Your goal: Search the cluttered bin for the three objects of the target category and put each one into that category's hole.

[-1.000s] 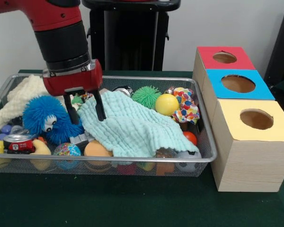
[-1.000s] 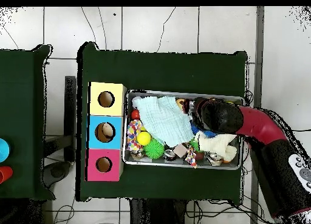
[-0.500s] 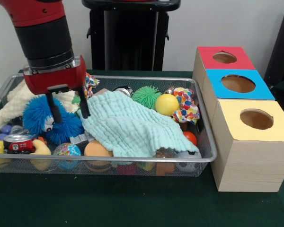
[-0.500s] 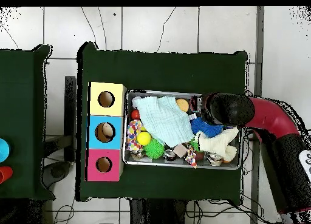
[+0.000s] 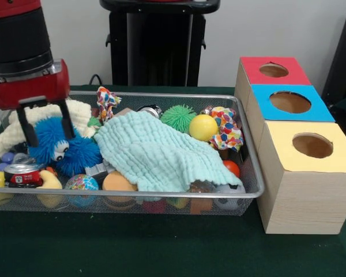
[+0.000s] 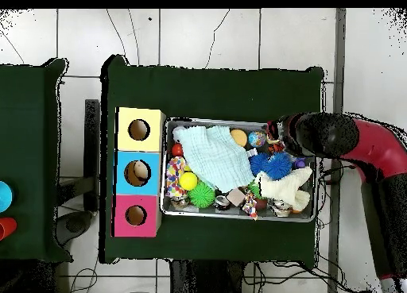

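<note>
End effector (image 5: 45,124) open wide, nothing between the two black fingers; they are in front of the blue spiky puffball (image 5: 62,145) at the left end of the cluttered bin (image 5: 249,194), apparently not touching its spikes. Overhead view puts the red arm (image 6: 350,139) over the bin's right end.

In the bin: one blue puffball with googly eyes, one green spiky ball (image 5: 178,117), one yellow smooth ball (image 5: 203,127), one mint cloth (image 5: 161,154) draped across the middle, one cream fuzzy cloth (image 5: 24,119) behind the puffball, one multicolour knotted rope toy (image 5: 226,128) by the right wall, a second patterned rope piece (image 5: 107,98) at the far rim, one small red can (image 5: 23,175) at front left, one speckled ball (image 5: 82,183), one orange ball (image 5: 118,182). No soft toy animal identifiable; the cloth hides much.

Three wooden boxes in a row right of the bin, touching it: red top (image 5: 275,70), blue top with the hole (image 5: 290,102), yellow top (image 5: 311,145). Something pale shows inside the blue hole in overhead view.

Tabletop (image 5: 132,245) is dark green cloth; white wall and black pedestal (image 5: 159,43) behind; tiled floor (image 6: 199,36) around.
</note>
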Robot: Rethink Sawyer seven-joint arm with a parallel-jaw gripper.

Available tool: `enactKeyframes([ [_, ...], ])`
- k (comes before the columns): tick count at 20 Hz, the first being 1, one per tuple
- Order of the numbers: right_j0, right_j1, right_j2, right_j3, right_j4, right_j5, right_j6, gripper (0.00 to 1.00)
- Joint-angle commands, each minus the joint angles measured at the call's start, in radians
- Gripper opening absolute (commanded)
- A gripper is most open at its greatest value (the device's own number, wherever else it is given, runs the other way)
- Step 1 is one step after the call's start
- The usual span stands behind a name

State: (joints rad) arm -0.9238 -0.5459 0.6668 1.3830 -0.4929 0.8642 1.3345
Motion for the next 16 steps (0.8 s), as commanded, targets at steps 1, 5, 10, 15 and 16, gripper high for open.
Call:
enactKeyframes([
  [1,-0.013,0.051,0.056,-0.108,-0.06,0.108,-0.355,1.0],
  [5,-0.014,0.05,0.05,-0.099,-0.058,0.088,-0.355,1.0],
  [10,-0.014,0.058,0.051,-0.093,-0.054,0.072,-0.351,1.0],
  [15,0.007,0.1,0.058,-0.115,-0.053,0.056,-0.335,1.0],
  [16,0.014,0.116,0.062,-0.124,-0.054,0.052,-0.333,1.0],
])
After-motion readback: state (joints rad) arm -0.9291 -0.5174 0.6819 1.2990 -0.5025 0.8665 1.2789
